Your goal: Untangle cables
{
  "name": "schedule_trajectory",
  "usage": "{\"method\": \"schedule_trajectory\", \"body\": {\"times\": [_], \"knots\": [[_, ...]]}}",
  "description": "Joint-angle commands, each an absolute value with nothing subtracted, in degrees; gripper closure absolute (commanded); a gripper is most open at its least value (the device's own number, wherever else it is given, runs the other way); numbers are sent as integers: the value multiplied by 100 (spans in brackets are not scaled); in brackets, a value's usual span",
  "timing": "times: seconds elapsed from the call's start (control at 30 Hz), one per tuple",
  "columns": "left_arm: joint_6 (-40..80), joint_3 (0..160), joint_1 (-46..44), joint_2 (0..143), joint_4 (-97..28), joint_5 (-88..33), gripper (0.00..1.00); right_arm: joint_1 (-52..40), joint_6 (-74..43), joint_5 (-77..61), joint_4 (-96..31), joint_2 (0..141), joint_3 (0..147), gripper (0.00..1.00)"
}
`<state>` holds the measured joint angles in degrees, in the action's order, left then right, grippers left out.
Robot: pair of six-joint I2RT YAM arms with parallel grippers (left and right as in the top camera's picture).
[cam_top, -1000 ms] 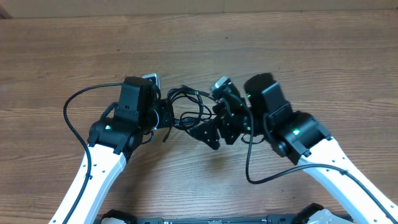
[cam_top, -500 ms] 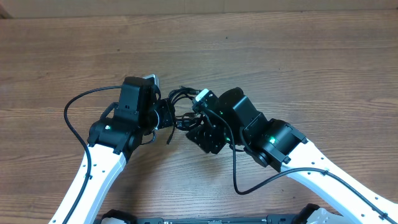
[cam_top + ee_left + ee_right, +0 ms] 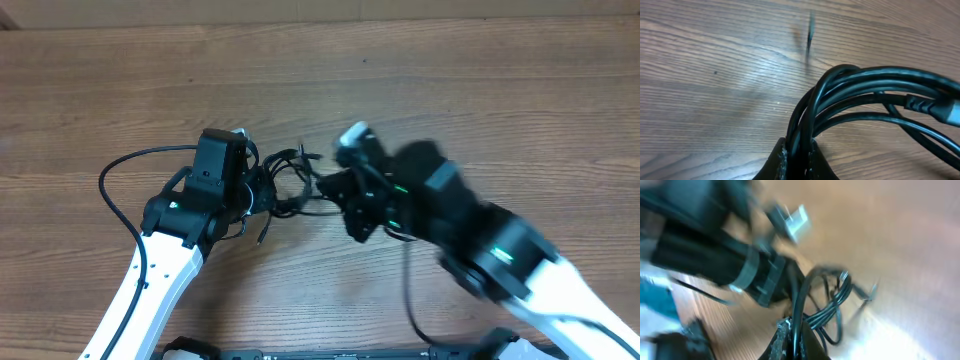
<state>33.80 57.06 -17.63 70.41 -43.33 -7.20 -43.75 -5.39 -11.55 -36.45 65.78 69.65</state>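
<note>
Two robot arms meet over a knot of black cables [image 3: 290, 178] at the middle of a wood-grain bench [image 3: 470, 80]. Each arm holds one side of the bundle.

The left gripper [image 3: 798, 152] sits directly against the bundle's left edge. Its wrist camera shows the two fingers pressed together on a sheaf of several cords. These rise from between the fingers and bend away to the right in a tight arc well above the bench. One cord in that arc carries a small moulded plug [image 3: 935, 107]. Beyond the arc, a thin cord end [image 3: 810, 35] shows only as a blur over the wood.

The right gripper [image 3: 792, 332] comes in at the bundle's right edge. It is pinched shut on a single strand, which runs up from between its fingers into the looped mass. The right wrist view and the overhead view of the right arm [image 3: 500, 255] are both smeared, so finer detail of that grip cannot be made out.

From overhead, the loops lie bunched between the two grippers. Short ends stick out from the top of the bundle, and another trails below it on the left. A thicker black wire [image 3: 118, 185] belonging to the left arm [image 3: 160, 270] curls over the bench well to the left of the bundle.
</note>
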Motion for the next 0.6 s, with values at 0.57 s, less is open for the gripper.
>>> {"method": "schedule_trajectory", "body": {"times": [0.57], "knots": [[3468,5802,-1754,7039,-4348,-51,96,-4134,-2274,1610,-4963,5164,7271,71]]}}
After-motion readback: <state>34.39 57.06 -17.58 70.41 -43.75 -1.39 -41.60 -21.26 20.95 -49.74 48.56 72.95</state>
